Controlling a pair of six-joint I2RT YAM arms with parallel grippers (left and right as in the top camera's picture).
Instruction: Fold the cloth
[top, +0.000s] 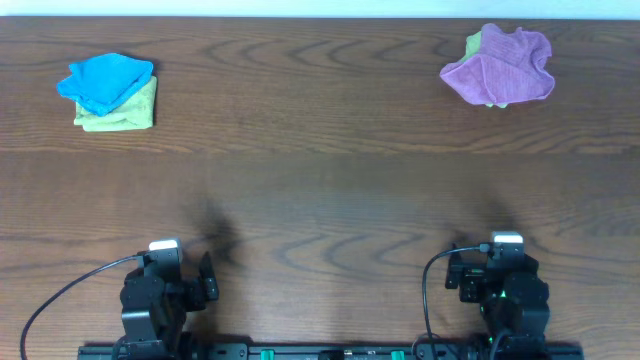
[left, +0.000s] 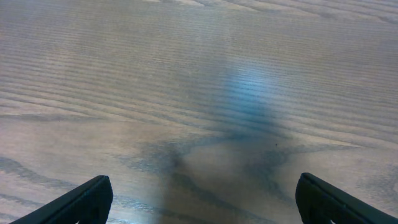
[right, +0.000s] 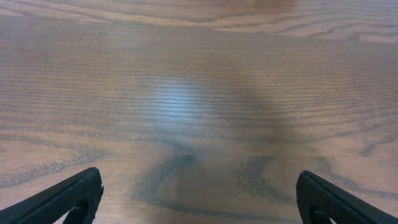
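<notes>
Since the left fingers (left: 81, 202) and right fingers (right: 68, 196) wait wide apart, holding nothing, at the near edge of the counter (top: 320, 190), folding has not started. The purple cloth (top: 505, 68) lies bunched up far right, on top of a yellow-green cloth (top: 476, 45). Next the right fingers probably must reach there and take only the purple one. A blue cloth (top: 100, 80) lies far left, out of the way.

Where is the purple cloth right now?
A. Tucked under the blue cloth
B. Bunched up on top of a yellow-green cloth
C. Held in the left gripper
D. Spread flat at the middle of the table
B: the purple cloth lies crumpled over a yellow-green cloth, whose edge peeks out from under it.
</notes>
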